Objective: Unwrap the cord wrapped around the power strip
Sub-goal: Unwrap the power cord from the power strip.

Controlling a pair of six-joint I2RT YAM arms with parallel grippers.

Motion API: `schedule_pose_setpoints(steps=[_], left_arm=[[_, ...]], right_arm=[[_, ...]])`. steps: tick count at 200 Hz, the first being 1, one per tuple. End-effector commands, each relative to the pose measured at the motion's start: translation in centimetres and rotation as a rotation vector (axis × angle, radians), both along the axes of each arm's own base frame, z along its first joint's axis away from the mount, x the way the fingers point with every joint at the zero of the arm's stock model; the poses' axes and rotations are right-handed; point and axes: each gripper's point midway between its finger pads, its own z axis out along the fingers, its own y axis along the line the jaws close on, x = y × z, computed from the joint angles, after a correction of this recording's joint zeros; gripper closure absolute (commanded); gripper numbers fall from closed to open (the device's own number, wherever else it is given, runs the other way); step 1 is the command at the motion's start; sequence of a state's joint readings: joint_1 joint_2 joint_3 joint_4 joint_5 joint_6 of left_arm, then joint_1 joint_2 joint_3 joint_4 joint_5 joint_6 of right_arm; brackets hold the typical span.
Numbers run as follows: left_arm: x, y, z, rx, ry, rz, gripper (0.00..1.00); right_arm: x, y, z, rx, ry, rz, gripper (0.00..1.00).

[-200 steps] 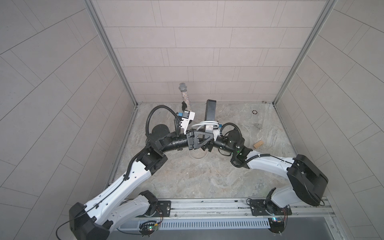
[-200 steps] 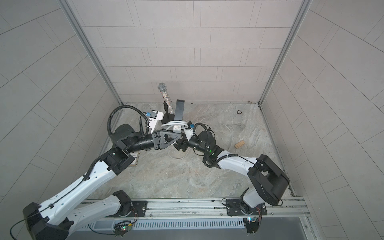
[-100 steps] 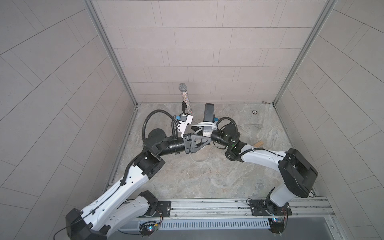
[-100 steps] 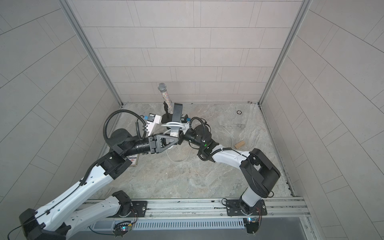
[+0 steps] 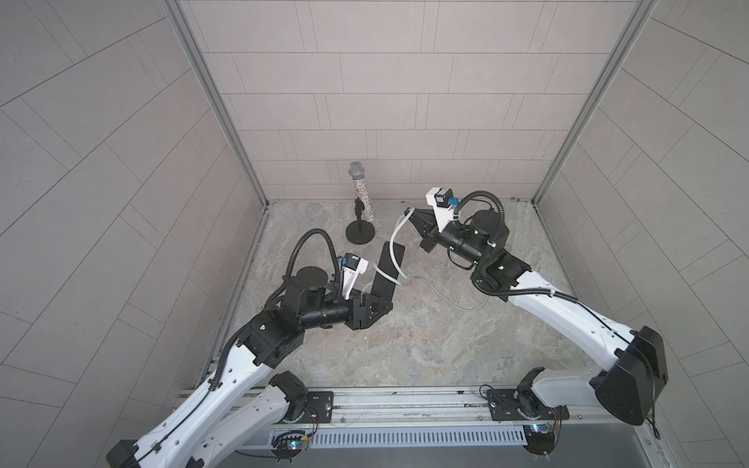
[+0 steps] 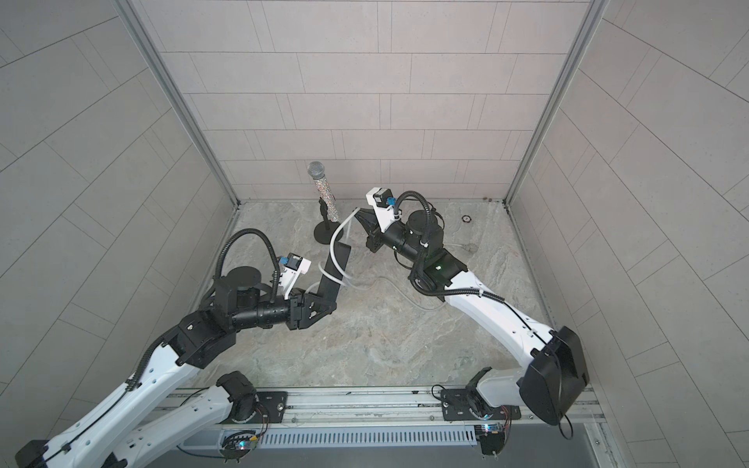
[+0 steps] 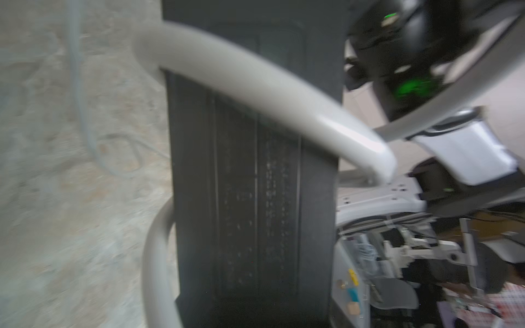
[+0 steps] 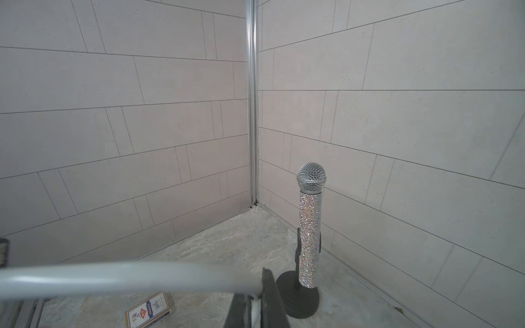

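Observation:
The power strip [image 5: 388, 267] is a black bar held tilted above the floor, its plain back close up in the left wrist view [image 7: 255, 184]. My left gripper [image 5: 375, 300] is shut on its lower end, as both top views show [image 6: 320, 302]. The white cord [image 5: 395, 235] loops around the bar [image 7: 255, 85] and rises to my right gripper [image 5: 411, 211], which is shut on it near the back wall. In the right wrist view the cord [image 8: 127, 277] runs into the shut fingers [image 8: 272, 298]. More cord [image 5: 446, 298] lies slack on the floor.
A glittery microphone [image 5: 360, 190] stands on a round black base [image 5: 360, 234] at the back, just left of the right gripper [image 8: 311, 227]. A card box [image 8: 149, 311] lies on the floor. A small ring [image 6: 467, 219] sits at the back right. Walls enclose three sides.
The right gripper has shut on the cord and pulled it up and back to the right. The left arm has drawn the power strip leftward and nearer; the grippers now stand apart.

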State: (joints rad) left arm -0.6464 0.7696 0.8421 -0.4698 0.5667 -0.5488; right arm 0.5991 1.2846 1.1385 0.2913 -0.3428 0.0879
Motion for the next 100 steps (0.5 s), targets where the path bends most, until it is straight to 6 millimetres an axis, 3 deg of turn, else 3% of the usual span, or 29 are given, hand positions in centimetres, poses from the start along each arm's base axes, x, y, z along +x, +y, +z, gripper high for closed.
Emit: schedule_pose_setpoints(steps=[1, 21, 57, 77, 100], left_arm=[[2.2, 2.6, -1.4, 0.209, -0.085, 0.117, 1.0], [3.9, 3.5, -0.7, 0.261, -0.149, 0.185, 1.0], [5.6, 3.2, 3.5, 0.202, -0.28, 0.234, 1.0], [4.8, 1.4, 6.4, 0.103, -0.323, 0.143, 1.0], [2.9, -0.8, 8.4, 0.005, -0.31, -0.013, 1.0]], right_arm=[[-1.4, -2.3, -1.6, -0.108, 0.031, -0.065, 1.0], [-3.1, -3.9, -4.1, -0.182, 0.081, -0.085, 1.0], [-4.4, -7.5, -12.1, -0.293, 0.261, -0.208, 1.0], [-4.2, -8.4, -16.1, -0.298, 0.362, -0.267, 1.0], [-2.9, -7.3, -17.7, -0.257, 0.423, -0.269, 1.0]])
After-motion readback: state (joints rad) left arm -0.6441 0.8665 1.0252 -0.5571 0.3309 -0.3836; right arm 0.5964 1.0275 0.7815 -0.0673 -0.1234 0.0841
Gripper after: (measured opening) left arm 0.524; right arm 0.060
